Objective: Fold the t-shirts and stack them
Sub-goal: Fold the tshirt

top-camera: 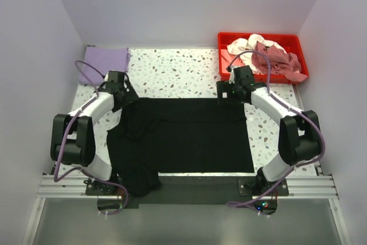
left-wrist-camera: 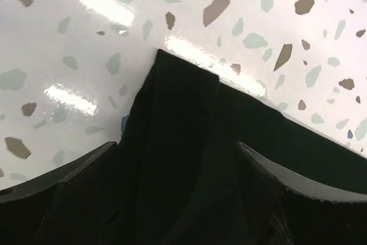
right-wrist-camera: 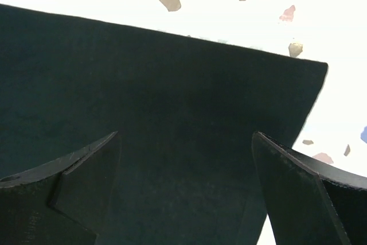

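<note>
A large black t-shirt (top-camera: 183,136) lies spread flat on the speckled table, its left side bunched and hanging toward the near edge. My left gripper (top-camera: 126,97) is open over the shirt's far left corner (left-wrist-camera: 178,101), with black cloth between its fingers (left-wrist-camera: 298,185). My right gripper (top-camera: 225,96) is open over the far right corner (right-wrist-camera: 275,84), its fingers (right-wrist-camera: 86,170) straddling flat cloth. A folded lavender t-shirt (top-camera: 106,59) lies at the far left. Pale pink, white and dusty-rose shirts (top-camera: 265,55) lie crumpled in the tray.
A red plastic tray (top-camera: 298,43) stands at the far right corner. White walls close in the table on three sides. A metal rail (top-camera: 189,186) runs along the near edge by the arm bases.
</note>
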Tool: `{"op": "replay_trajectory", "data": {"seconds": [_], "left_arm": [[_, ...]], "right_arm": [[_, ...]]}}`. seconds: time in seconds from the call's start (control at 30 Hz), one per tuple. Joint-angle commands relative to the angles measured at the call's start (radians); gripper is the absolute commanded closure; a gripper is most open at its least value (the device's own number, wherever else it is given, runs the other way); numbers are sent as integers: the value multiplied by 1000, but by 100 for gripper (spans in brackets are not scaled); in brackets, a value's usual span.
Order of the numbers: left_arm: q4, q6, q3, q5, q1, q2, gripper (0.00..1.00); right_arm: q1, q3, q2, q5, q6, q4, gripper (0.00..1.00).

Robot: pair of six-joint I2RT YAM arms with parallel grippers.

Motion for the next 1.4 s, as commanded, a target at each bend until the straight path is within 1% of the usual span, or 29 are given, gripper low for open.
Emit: {"op": "replay_trajectory", "data": {"seconds": [0.0, 0.13, 0.3, 0.43, 0.5, 0.53, 0.57, 0.63, 0.8, 0.83, 0.87, 0.9, 0.93, 1.0, 1.07, 1.23, 1.33, 1.37], "left_arm": [[98, 83, 58, 86, 7, 15, 14], [107, 120, 75, 112, 9, 81, 14], [47, 120, 92, 11, 9, 116, 20], [32, 137, 111, -49, 9, 125, 28], [32, 151, 124, -61, 9, 136, 35], [29, 168, 127, -59, 9, 153, 39], [22, 168, 133, -72, 10, 164, 47], [4, 172, 150, -99, 10, 190, 55], [12, 195, 171, -63, 18, 222, 57], [9, 197, 173, -61, 18, 230, 60], [4, 197, 177, -78, 18, 233, 65], [-13, 188, 188, -92, 20, 239, 67], [-20, 185, 191, -116, 21, 242, 76], [-25, 172, 191, -122, 26, 234, 85], [-16, 171, 187, -112, 26, 227, 100], [-5, 143, 182, -110, 32, 172, 100], [-2, 120, 171, -118, 47, 126, 100], [-8, 114, 170, -118, 52, 113, 100]], "right_arm": [[-1, 52, 41, 20, 21, 54, 1], [-1, 65, 105, 29, 24, 58, 1], [-1, 73, 145, 60, 33, 61, 1], [-2, 75, 170, 74, 37, 58, 1], [-4, 73, 180, 101, 34, 52, 1], [-2, 73, 183, 112, 33, 47, 1], [-5, 73, 187, 121, 34, 40, 1], [-8, 73, 191, 130, 34, 34, 1], [-21, 67, 200, 133, 33, 31, 1], [-21, 67, 205, 132, 33, 31, 1], [-21, 68, 208, 130, 33, 31, 1], [-22, 68, 210, 129, 33, 31, 1], [-22, 68, 217, 127, 33, 31, 1], [-22, 72, 225, 117, 31, 32, 1], [-22, 73, 243, 115, 30, 32, 3], [-25, 70, 271, 132, 42, 18, 12], [-34, 70, 283, 152, 54, -5, 23], [-40, 70, 285, 156, 59, -14, 24]]}}
